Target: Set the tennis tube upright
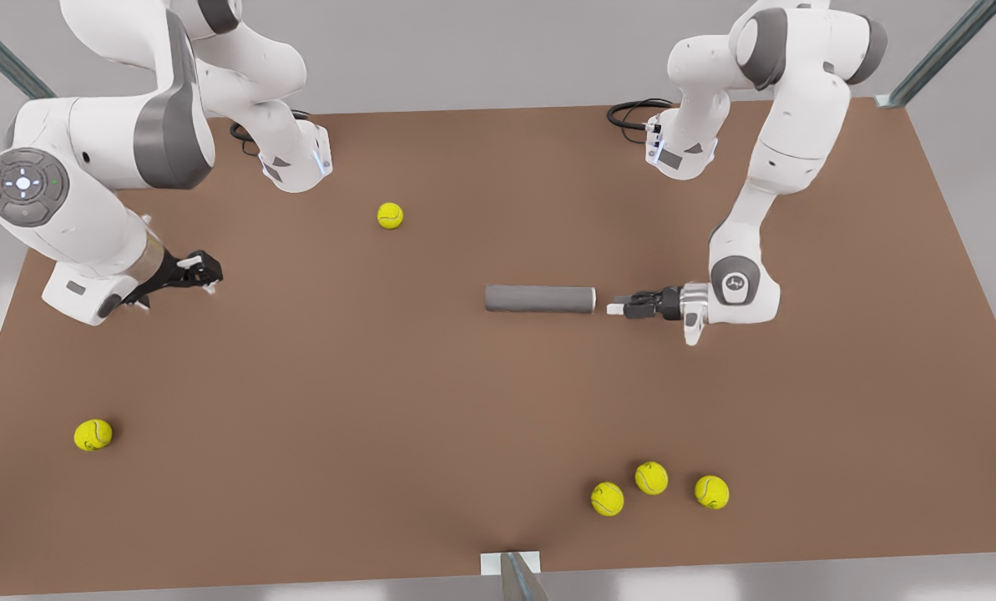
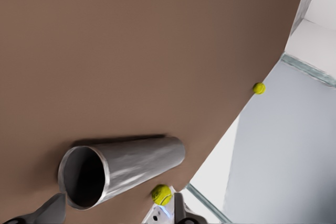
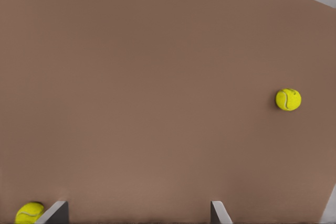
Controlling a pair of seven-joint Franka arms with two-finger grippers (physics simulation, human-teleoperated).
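Brown tabletop [image 1: 314, 401] is filling most of the scene, with grey floor showing around its edges. Lying flat on its side near the middle is the tennis tube [image 1: 539, 299], its long axis running 9-to-3 in the front view. The left tool [image 1: 616, 308] is hovering just off the tube's 3 o'clock end, the end with the lighter rim, close but not touching as far as I can see. From the left wrist view the tube's [image 2: 121, 169] open mouth is facing the camera, and the tool's fingers [image 2: 52, 209] are sitting spread wide either side, gripping nothing.

The right tool [image 1: 205, 271] is waiting way over at 9 o'clock from the tube, well apart from it. Its fingertips [image 3: 55, 212] are also standing spread apart, empty.

Counting stuff: one tube, two arms, and five tennis balls [image 1: 390, 215] — one at 10 o'clock from the tube, one far out at 8 o'clock, and three clustered around 5 o'clock.
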